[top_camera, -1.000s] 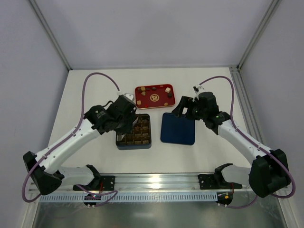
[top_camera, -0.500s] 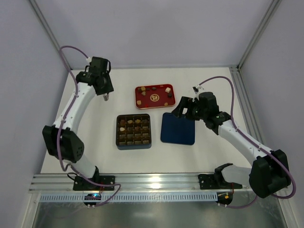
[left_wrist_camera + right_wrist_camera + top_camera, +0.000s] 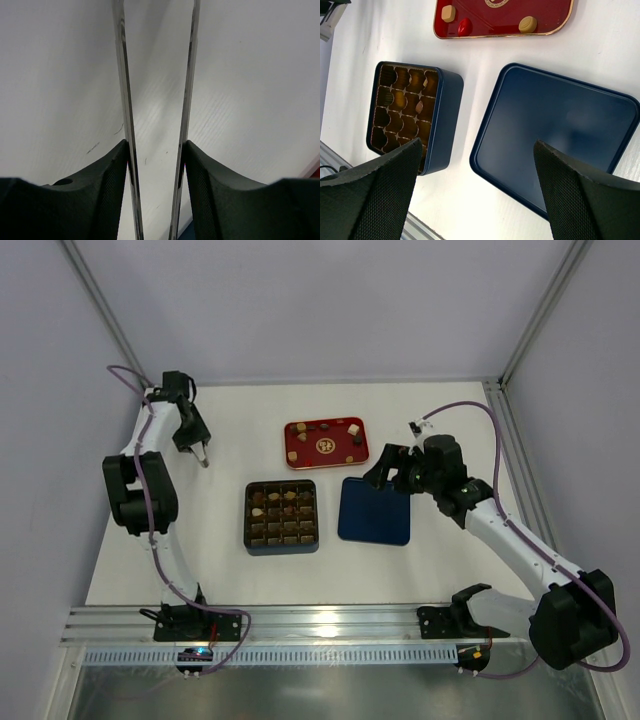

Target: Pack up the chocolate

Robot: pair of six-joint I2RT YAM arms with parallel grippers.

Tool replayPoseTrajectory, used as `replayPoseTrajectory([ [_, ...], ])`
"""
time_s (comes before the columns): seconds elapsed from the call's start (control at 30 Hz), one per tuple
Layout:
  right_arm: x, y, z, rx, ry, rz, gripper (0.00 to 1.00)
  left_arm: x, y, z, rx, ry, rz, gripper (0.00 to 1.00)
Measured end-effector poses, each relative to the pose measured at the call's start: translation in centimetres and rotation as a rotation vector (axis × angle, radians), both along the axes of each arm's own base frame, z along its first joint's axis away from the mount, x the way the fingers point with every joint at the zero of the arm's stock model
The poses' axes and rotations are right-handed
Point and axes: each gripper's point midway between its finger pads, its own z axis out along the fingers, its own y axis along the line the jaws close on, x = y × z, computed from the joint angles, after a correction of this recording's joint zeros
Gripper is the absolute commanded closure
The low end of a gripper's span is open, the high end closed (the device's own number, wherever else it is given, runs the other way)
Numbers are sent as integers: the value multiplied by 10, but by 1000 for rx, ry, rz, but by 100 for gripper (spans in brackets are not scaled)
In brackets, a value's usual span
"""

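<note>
At tabletop centre, chocolate sits in a red tray and a gridded box; right end effector hovers wide open near them, left end effector, parted and empty, well apart

Red tray cut by top edge, left fingers tips cropped

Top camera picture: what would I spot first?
The bright red tray at the back, dotted with chocolates. In front sit a dark gridded box, partly filled, and a flat navy lid to its right. The left arm is folded up at the far left, its pincer pointing down at the table.
</note>
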Motion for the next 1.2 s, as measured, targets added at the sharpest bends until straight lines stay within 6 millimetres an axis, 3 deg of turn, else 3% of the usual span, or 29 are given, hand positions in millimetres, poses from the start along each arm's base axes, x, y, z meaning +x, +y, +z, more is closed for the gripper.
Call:
replayPoseTrajectory([
  [0.13,0,0,-1,-2,1,0,8,3,1,-13,1,21,-17,49],
  [0.37,1,-1,-1,-10,-2,-2,9,-1,2,-58,-6,116,-23,43],
  [0.43,1,-1,-2,-12,-1,-3,8,-3,2,-67,-8,138,-23,38],
  [0.6,1,-2,-6,-21,8,-3,9,-5,2,-72,-5,146,-29,22],
  [0.8,1,-5,-13,-43,23,-10,8,-5,3,-71,1,148,-37,13],
  [0.93,0,-8,-20,-63,41,-20,8,-5,3,-63,1,136,-37,13],
  [1.03,-1,-11,-27,-83,67,-30,8,-4,2,-47,1,105,-39,13],
  [1.2,-4,-23,-37,-128,109,-64,12,-2,-1,14,-2,-23,-48,14],
])
